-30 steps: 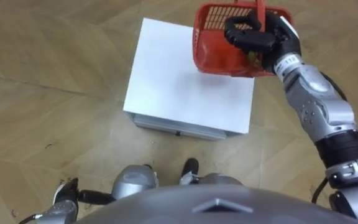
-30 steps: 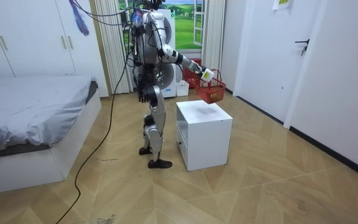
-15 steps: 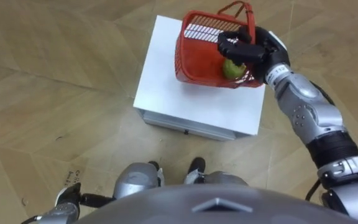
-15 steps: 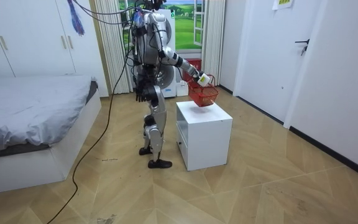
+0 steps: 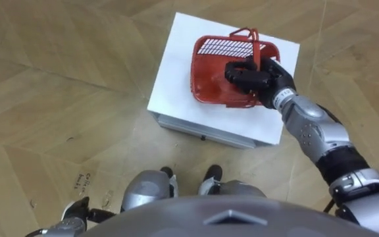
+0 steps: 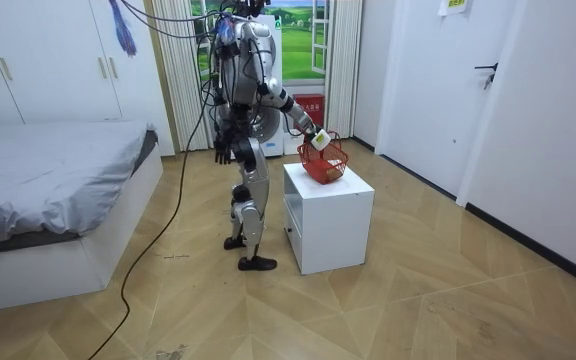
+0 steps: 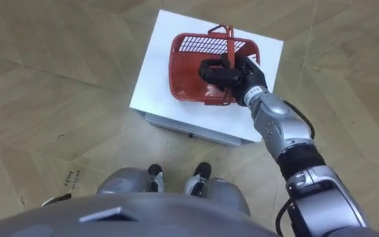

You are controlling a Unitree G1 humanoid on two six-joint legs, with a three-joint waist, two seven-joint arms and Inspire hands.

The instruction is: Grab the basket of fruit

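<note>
A red plastic fruit basket [image 5: 209,72] hangs just above the top of a small white cabinet [image 5: 176,72], at its middle right. My right hand [image 5: 255,76] reaches over the basket's near right rim, its dark fingers curled round the upright red handle [image 5: 253,41]. The hand hides what lies inside the basket. The right eye view has the same basket [image 7: 189,72] and hand [image 7: 229,74]. In the room view I stand upright at the cabinet [image 6: 328,215], right arm stretched down to the basket [image 6: 324,165]. My left hand [image 6: 223,153] hangs by my hip with relaxed fingers.
The cabinet has a drawer front [image 5: 202,135] facing my feet. Herringbone wood floor surrounds it on all sides. A bed [image 6: 48,190] stands at the room view's left, white walls and a door [image 6: 488,90] at its right.
The right hand has brought the basket down and towards me, from the air over the cabinet's far right corner to just above its top. The eye view has shifted as well.
</note>
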